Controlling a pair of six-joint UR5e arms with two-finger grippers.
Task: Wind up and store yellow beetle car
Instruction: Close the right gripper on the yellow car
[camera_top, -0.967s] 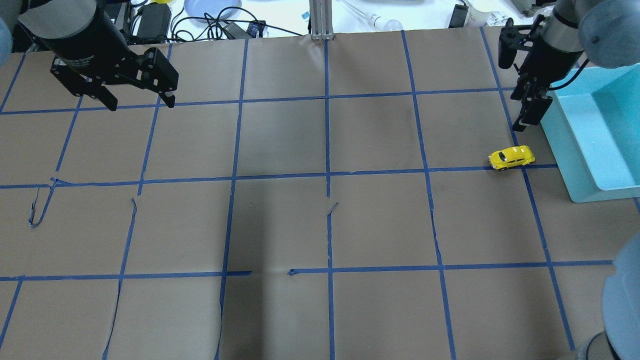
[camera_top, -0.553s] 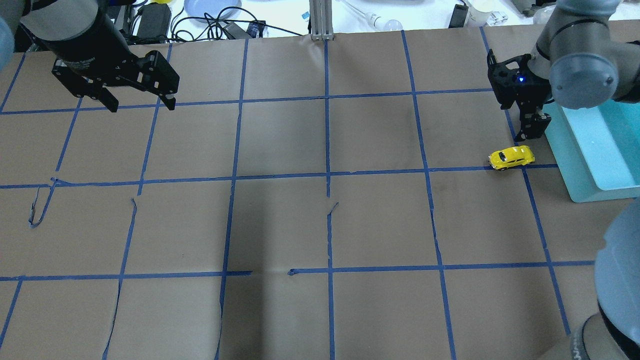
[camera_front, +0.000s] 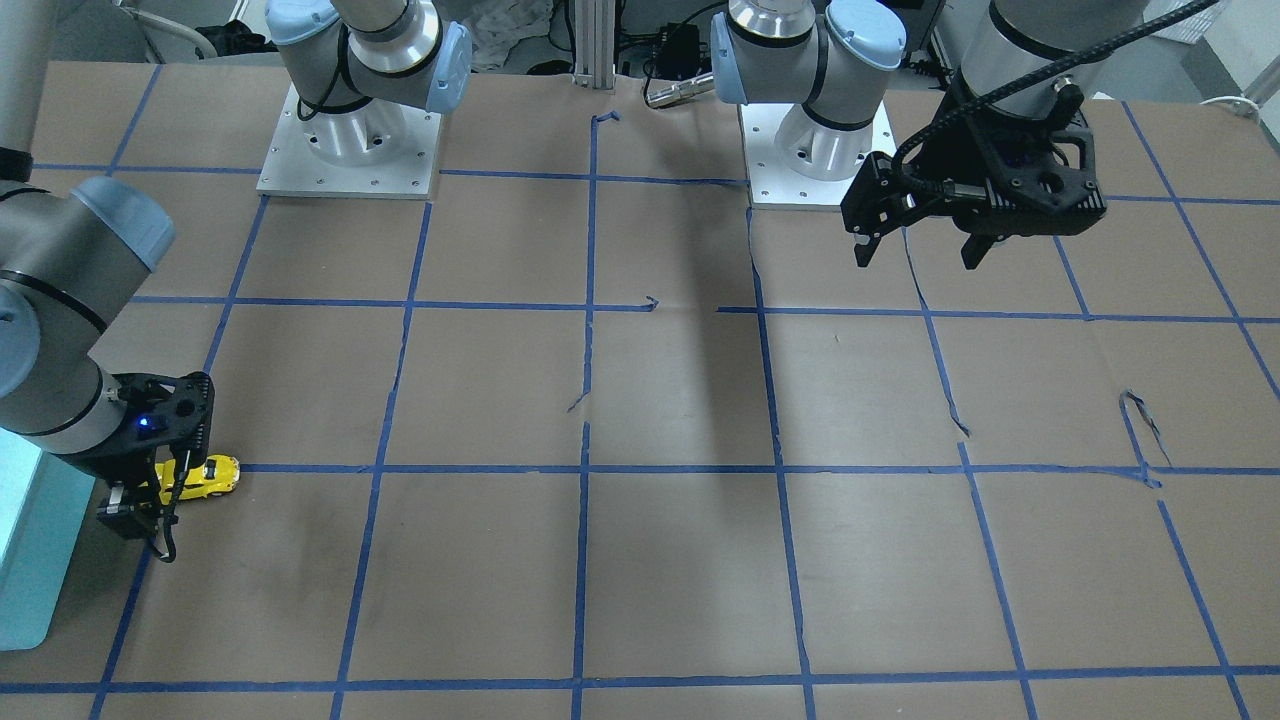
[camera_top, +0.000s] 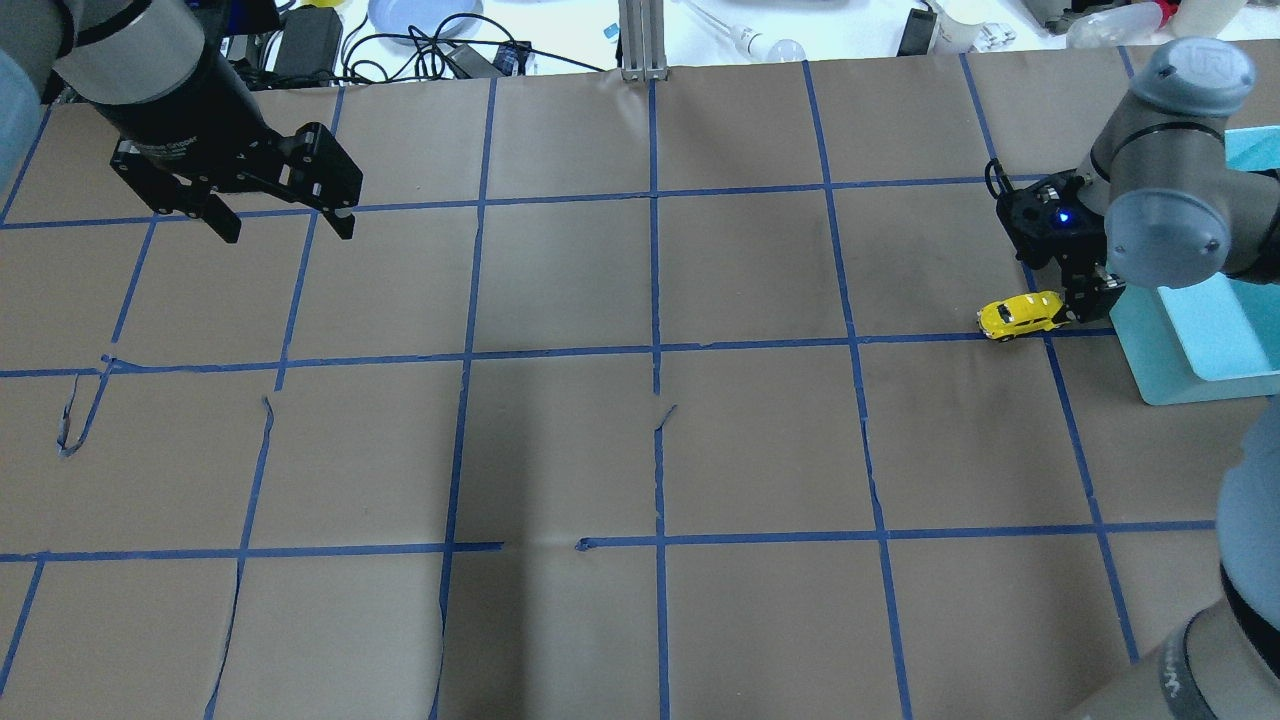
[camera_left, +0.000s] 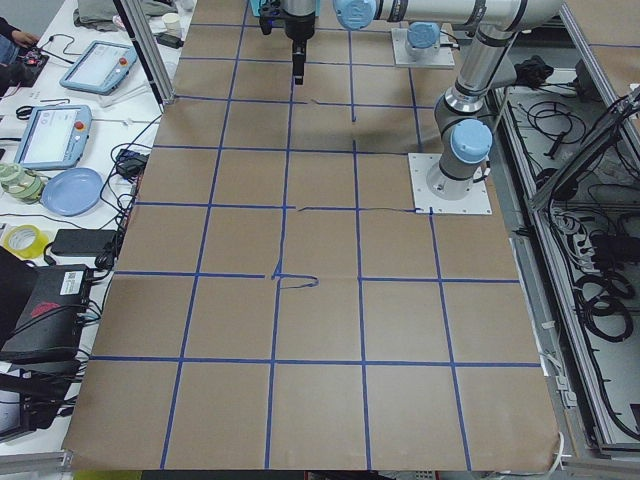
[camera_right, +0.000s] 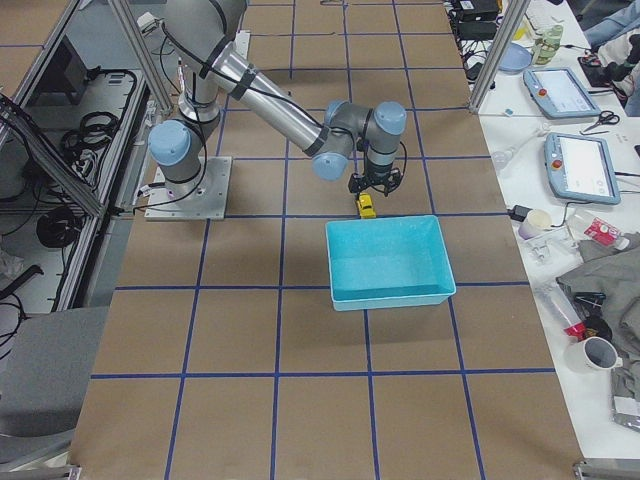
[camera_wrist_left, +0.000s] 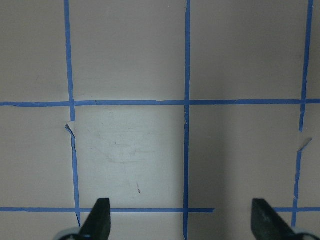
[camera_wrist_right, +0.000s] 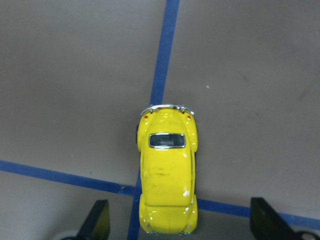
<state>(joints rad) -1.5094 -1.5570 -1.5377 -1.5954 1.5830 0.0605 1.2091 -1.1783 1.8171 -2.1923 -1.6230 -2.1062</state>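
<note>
Hovering over the yellow beetle car (camera_wrist_right: 167, 175) near the right edge of the surface (camera_top: 760, 450), my right gripper (camera_wrist_right: 181, 220) is spread astride it; my left gripper (camera_wrist_left: 182, 220) hangs spread, well apart.

Right hand (camera_top: 1080, 305): has come down from beside the far corner of the teal bin (camera_top: 1190, 350) toward the robot. It now sits at the bin-side end of the yellow beetle car (camera_top: 1022, 315), where a second ago clear counter (camera_top: 760, 440) lay between them. In the wrist view one end of the car now lies between the spread fingers (camera_wrist_right: 97, 220), touching neither.

Right arm's grey joint housing (camera_top: 1165, 225): has swung in over the bin, and it now hides far more of the bin.

Left hand (camera_top: 287, 228): has drifted slightly nearer the robot.
</note>
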